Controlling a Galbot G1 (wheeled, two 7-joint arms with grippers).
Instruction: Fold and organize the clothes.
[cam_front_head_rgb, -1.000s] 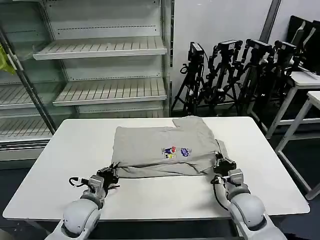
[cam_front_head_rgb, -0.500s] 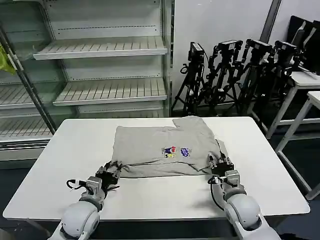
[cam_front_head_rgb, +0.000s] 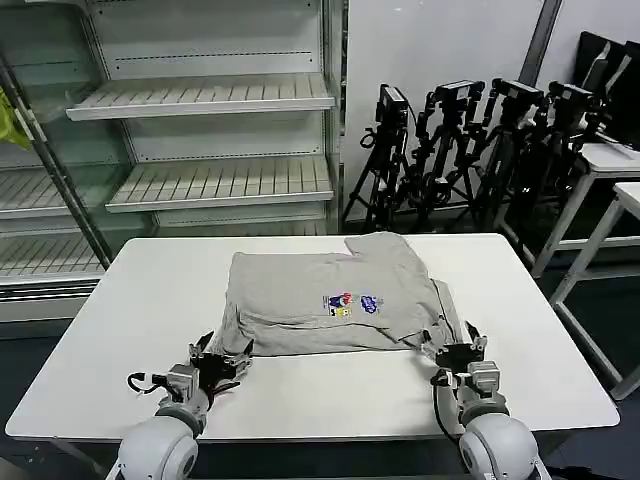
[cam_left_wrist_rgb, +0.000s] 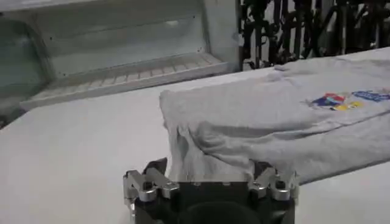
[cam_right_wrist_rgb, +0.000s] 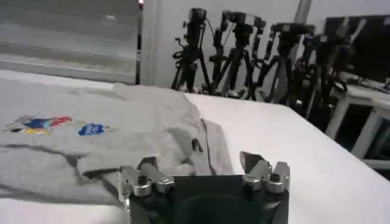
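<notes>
The clothes, one light grey T-shirt (cam_front_head_rgb: 320, 295) with a small red, yellow and blue print (cam_front_head_rgb: 341, 304), lies folded in the middle of the white table (cam_front_head_rgb: 140, 290). My left gripper (cam_front_head_rgb: 218, 358) is open at the shirt's near left corner. In the left wrist view the grey shirt (cam_left_wrist_rgb: 256, 115) has its hem running down between the spread fingers of that gripper (cam_left_wrist_rgb: 208, 176). My right gripper (cam_front_head_rgb: 455, 350) is open at the near right corner. In the right wrist view the shirt (cam_right_wrist_rgb: 91, 134) has its sleeve edge lying just ahead of that gripper (cam_right_wrist_rgb: 202, 167).
Empty metal shelving (cam_front_head_rgb: 200, 100) stands behind the table on the left, with a yellow-green cloth scrap (cam_front_head_rgb: 8, 118) at its edge. Black tripods (cam_front_head_rgb: 460, 150) crowd the back right. Another white table (cam_front_head_rgb: 610, 170) stands to the right. Bare tabletop lies on both sides of the shirt.
Both grippers have opened, let go of the shirt's near corners and drawn back toward the table's front edge. The near hem has settled onto the table.
</notes>
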